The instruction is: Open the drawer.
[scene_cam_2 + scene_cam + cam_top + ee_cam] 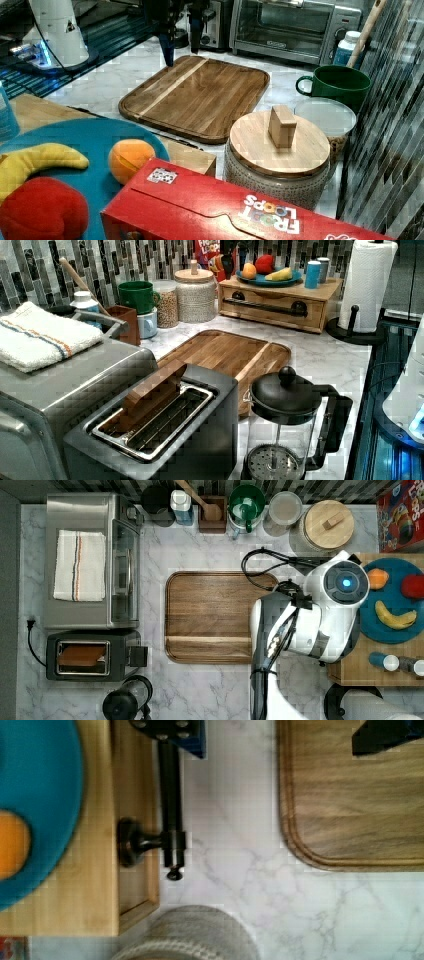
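The light-wood drawer (280, 319) sits under a teal fruit plate at the top view's right and looks closed in the left view. Its long black bar handle (262, 306) runs across the front on two posts. In the wrist view the handle (170, 795) stands off the drawer front (137, 795). My gripper (275, 735) is open wide, with one finger over the handle bar and the other over the brown tray (360, 810). In the right view the gripper (180, 45) hangs above the tray's far corner. In the top view my arm (320, 610) covers the drawer front.
The brown tray (210, 615) lies mid-counter. A jar with a wooden lid (195, 292) stands beside the drawer, and a paper towel roll (367, 282) on its other side. A French press (285, 425), toaster (92, 655) and toaster oven (90, 560) are further off.
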Controlling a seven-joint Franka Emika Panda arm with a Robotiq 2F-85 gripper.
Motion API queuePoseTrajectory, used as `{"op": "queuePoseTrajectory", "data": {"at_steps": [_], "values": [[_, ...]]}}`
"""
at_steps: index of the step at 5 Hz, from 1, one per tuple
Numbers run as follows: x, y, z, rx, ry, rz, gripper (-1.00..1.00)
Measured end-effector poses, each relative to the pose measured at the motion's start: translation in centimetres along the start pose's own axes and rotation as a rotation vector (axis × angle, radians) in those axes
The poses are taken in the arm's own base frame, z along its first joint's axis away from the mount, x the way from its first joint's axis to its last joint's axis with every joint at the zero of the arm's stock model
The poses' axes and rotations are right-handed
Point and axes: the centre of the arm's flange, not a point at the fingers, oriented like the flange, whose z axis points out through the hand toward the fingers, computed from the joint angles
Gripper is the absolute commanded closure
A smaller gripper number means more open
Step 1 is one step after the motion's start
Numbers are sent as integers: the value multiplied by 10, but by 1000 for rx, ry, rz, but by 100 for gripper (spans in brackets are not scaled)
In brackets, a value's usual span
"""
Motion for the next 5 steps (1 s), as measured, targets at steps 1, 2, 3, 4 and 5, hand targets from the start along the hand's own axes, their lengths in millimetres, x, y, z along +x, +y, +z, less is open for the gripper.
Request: {"op": "queuePoseTrajectory", "data": {"at_steps": [1, 2, 3, 4, 5], "values": [[1, 15, 1, -46, 39, -43, -100], [2, 26, 2, -88, 83, -53, -100], [3, 36, 12, -107, 127, -87, -100], [-3, 43, 32, -84, 105, -105, -100], [-6, 45, 55, -82, 102, -130, -100]]}}
